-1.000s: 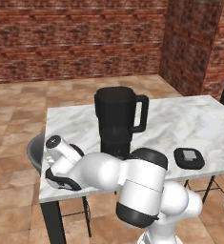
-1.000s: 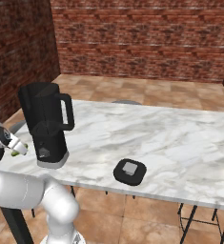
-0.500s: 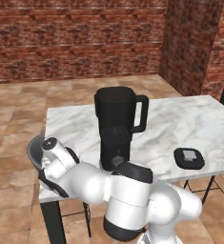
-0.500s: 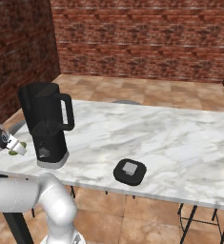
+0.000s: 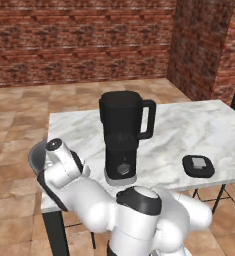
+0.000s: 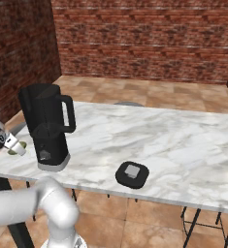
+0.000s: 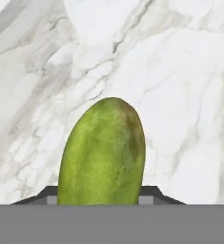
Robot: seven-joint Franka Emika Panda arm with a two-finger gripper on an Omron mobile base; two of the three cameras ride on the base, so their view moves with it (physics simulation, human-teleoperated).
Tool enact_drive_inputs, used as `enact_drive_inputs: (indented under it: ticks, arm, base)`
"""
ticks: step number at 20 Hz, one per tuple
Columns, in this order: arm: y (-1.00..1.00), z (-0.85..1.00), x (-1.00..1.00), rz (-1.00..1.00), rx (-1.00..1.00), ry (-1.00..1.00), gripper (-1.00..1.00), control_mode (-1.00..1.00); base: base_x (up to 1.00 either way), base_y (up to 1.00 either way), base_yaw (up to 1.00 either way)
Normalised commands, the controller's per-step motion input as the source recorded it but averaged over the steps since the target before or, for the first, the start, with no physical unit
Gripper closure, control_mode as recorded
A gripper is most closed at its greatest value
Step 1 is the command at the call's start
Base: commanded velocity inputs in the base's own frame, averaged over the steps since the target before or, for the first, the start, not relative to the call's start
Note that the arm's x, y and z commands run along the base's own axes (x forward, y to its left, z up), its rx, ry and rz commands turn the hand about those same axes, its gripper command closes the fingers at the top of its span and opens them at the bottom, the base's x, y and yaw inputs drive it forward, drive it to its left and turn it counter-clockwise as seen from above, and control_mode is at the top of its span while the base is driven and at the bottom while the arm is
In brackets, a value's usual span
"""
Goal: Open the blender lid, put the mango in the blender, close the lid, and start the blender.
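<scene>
The mango (image 7: 102, 152), a smooth green oval, is held above the marble surface (image 7: 180, 95) left of the blender (image 6: 46, 127), between the pincer (image 7: 101, 194) fingertips. They are pressing on it. It looks firm, light and slippery, best gripped across its narrow middle. The blender lid (image 6: 132, 174) rests well apart.

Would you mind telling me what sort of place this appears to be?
Probably a simulated kitchen or dining corner: a marble table carries a blender with its lid lying off to the side, a mango is held above it, and brick walls surround a tiled floor.
</scene>
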Motion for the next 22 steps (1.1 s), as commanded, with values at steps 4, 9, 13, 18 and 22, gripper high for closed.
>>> enact_drive_inputs:
  ticks: [4,9,13,18,22]
  arm:
    - [-0.57,0.87,-0.56,-0.03,0.07,-0.24,1.00,-1.00]
    - [-0.26,1.00,-0.53,-0.03,0.04,-0.33,1.00,-1.00]
    - [-0.01,1.00,-0.37,-0.04,0.00,-0.31,1.00,-1.00]
    - [0.30,1.00,-0.20,-0.04,0.00,-0.27,1.00,-1.00]
    - [0.22,1.00,-0.13,-0.04,0.00,-0.23,1.00,-1.00]
  base:
    - [0.00,0.00,0.00]
    - [0.00,0.00,0.00]
    - [0.00,0.00,0.00]
    - [0.00,0.00,0.00]
    - [0.00,0.00,0.00]
